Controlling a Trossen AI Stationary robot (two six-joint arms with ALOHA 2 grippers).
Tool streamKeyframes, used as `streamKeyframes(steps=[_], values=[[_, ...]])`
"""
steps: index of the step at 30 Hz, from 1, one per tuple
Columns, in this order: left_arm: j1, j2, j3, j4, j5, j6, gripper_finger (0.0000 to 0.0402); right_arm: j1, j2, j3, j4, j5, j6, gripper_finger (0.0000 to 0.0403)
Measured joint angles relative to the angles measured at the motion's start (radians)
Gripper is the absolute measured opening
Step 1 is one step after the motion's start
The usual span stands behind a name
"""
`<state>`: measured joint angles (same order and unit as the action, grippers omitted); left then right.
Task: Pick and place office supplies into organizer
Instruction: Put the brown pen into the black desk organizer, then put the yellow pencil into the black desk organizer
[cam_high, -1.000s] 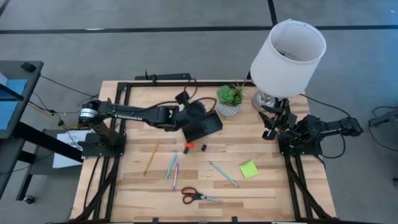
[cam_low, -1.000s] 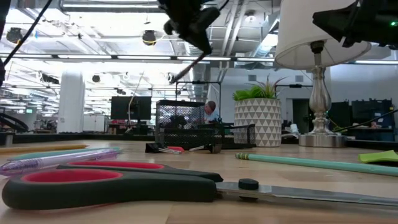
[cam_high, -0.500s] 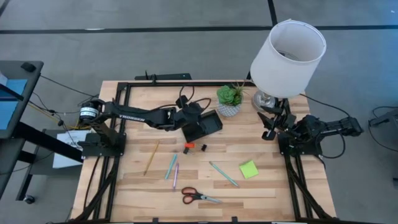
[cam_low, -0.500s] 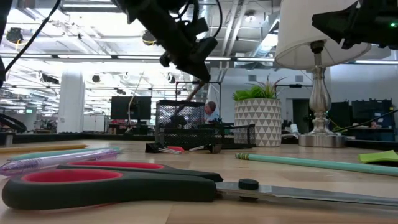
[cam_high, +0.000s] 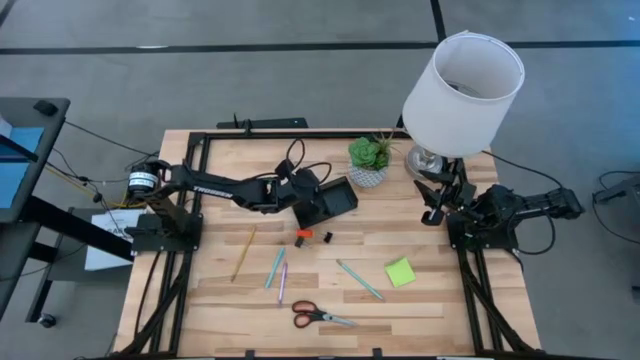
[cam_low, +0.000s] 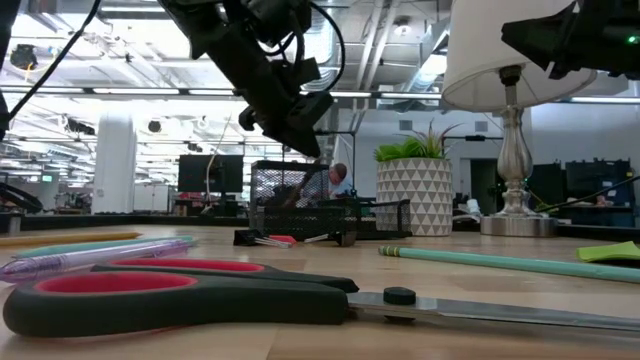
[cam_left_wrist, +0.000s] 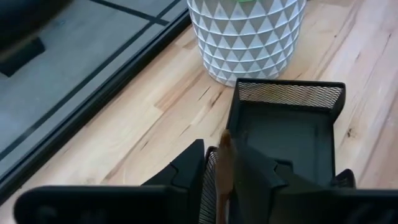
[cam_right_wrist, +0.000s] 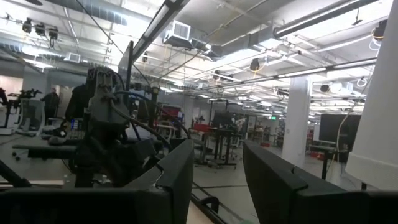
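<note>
Lying nearest the table's front edge: red-handled scissors (cam_high: 318, 316), blades pointing right. Just beyond them, left to right: brown pencil-like pen (cam_high: 243, 252), teal pen (cam_high: 274, 267) with a purple pen (cam_high: 282, 283) beside it, a second teal pen (cam_high: 359, 279), lime-green square sticky-note pad (cam_high: 400, 272). All flat on the light wooden tabletop (cam_high: 440, 300) and apart from both grippers. A tiny orange-and-white item (cam_high: 304, 237) sits farther back, just in front of the black mesh rectangular organizer (cam_high: 327, 202).

Left gripper (cam_high: 303, 186) hangs over the organizer's left end, jaws narrow, opening to let go of a thin brown pen (cam_left_wrist: 225, 167) that points down toward a compartment. Pen tip touching the mesh or not, I can't tell.

Right gripper (cam_high: 433, 196) is parked at the right edge beside the silver base of the white-shaded lamp (cam_high: 462, 78), fingers spread, holding nothing. Small green plant in a white patterned pot (cam_high: 368, 160) stands just behind the organizer.
</note>
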<state>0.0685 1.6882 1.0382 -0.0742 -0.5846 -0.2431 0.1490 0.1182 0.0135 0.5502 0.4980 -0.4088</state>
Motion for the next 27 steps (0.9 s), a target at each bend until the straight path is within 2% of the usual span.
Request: streamKeyframes(steps=[6, 10, 12, 17, 19, 22, 25, 27], values=[[-0.004, 0.000, 0.004, 0.002, 0.000, -0.004, 0.0107, 0.000, 0.000, 0.000, 0.002, 0.000, -0.007, 0.0131], [-0.027, -0.010, 0.090, -0.050, -0.002, 0.080, 0.0120, 0.000, 0.000, 0.000, 0.003, 0.000, -0.007, 0.0131], [-0.043, -0.012, 0.167, -0.129, -0.003, 0.135, 0.0121, 0.000, 0.000, 0.000, 0.003, 0.000, -0.008, 0.0131], [-0.084, -0.018, 0.392, -0.460, 0.000, 0.221, 0.0122, 0.000, 0.000, 0.000, 0.002, 0.000, -0.009, 0.0131], [-0.097, -0.018, 0.476, -0.638, 0.009, 0.159, 0.0122, 0.000, 0.000, 0.000, -0.011, 0.000, -0.009, 0.0131], [-0.118, -0.046, 0.565, -0.901, -0.002, -0.015, 0.0122, 0.000, 0.000, 0.000, -0.028, 0.000, -0.010, 0.0131], [-0.161, -0.118, 0.576, -1.139, -0.125, -0.251, 0.0122, 0.000, 0.000, 0.000, -0.041, 0.000, -0.009, 0.0131], [-0.213, -0.170, 0.551, -1.299, -0.221, -0.471, 0.0122, 0.000, 0.000, 0.000, -0.044, 0.000, -0.009, 0.0131]])
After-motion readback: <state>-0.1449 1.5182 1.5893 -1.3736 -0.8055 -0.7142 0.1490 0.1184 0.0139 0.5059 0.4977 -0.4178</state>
